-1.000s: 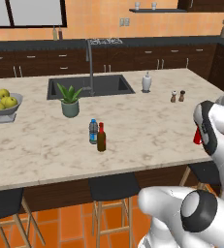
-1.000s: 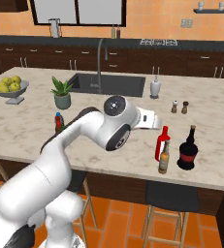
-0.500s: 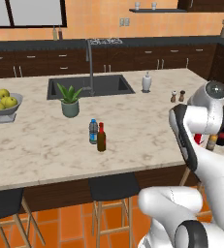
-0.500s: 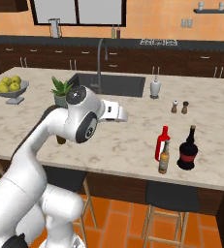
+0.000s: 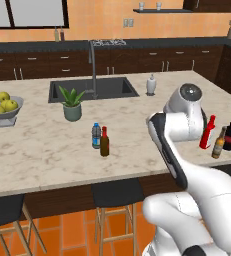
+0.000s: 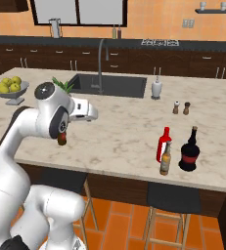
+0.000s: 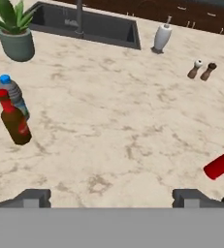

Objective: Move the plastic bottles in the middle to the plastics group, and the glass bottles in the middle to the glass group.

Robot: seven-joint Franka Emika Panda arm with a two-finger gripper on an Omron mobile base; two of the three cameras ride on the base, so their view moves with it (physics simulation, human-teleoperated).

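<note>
Arm swung left toward water bottle [image 7: 12, 95]; gripper [image 7: 111, 197] wide, empty; red bottle [image 7: 221, 163] cut off.

water bottle [image 7: 12, 96] beside red-top amber bottle [image 7: 14, 120], plant [image 7: 14, 29], shakers [image 7: 201, 70]

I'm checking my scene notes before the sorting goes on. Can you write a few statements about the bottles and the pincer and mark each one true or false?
1. The water bottle and the amber bottle with the red top stand side by side on the counter. True.
2. The pincer is shut on the water bottle. False: its jaws are wide apart and hold nothing.
3. The bright red bottle stands beside the tall dark bottle. True.
4. The potted plant sits in the sink. False: it stands on the counter just in front of the sink.
</note>
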